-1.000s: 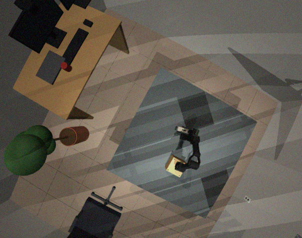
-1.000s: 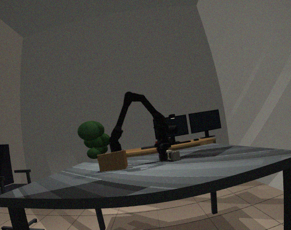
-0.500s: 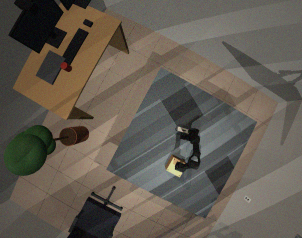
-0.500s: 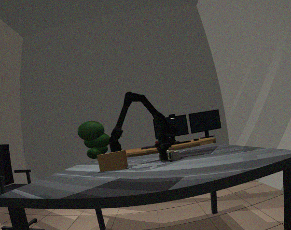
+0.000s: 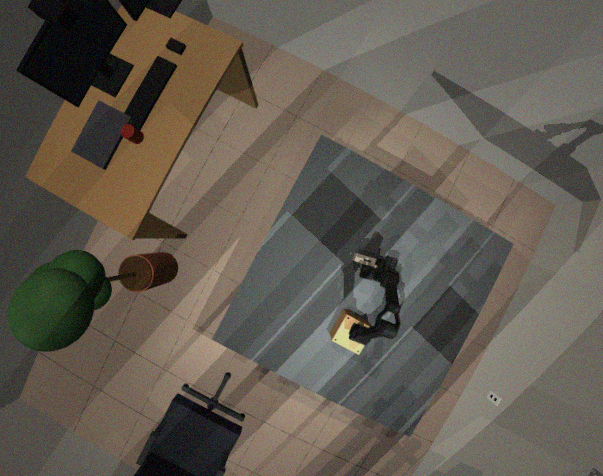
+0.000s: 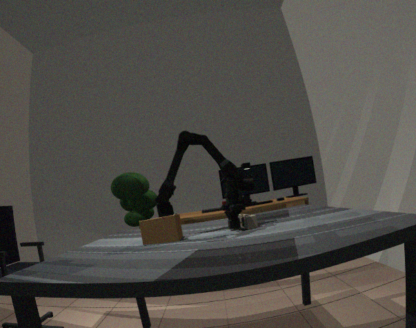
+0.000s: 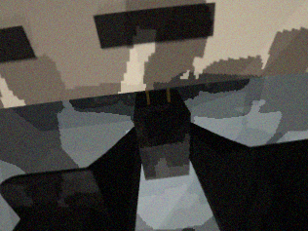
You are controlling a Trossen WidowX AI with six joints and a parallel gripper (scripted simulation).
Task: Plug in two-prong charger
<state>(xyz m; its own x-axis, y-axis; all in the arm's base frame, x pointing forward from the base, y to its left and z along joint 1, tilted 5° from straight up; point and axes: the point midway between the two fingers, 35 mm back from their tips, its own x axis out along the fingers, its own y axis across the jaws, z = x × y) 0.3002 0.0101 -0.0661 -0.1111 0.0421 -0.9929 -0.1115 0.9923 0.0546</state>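
The beige power strip [image 5: 365,260] [image 6: 249,221] [image 7: 58,79] lies on the table, with two dark rectangles on its face in the wrist view, one at the left edge and one further right. My gripper [image 7: 160,128] [image 6: 234,225] is low beside the strip and shut on the black charger [image 7: 163,118]. The charger's two brass prongs [image 7: 169,95] point at the strip, below the right dark rectangle. Only short lengths of the prongs show, and their tips reach the strip's lower edge. The outlet holes are hidden, so I cannot tell how deep the prongs sit.
A wooden block with a pale yellow top [image 5: 342,336] [image 6: 160,229] stands near the arm's base on the grey-blue table [image 5: 270,292] [image 6: 130,264]. A desk [image 5: 173,128], a potted plant [image 5: 50,307] and a chair [image 5: 193,435] stand away from the table.
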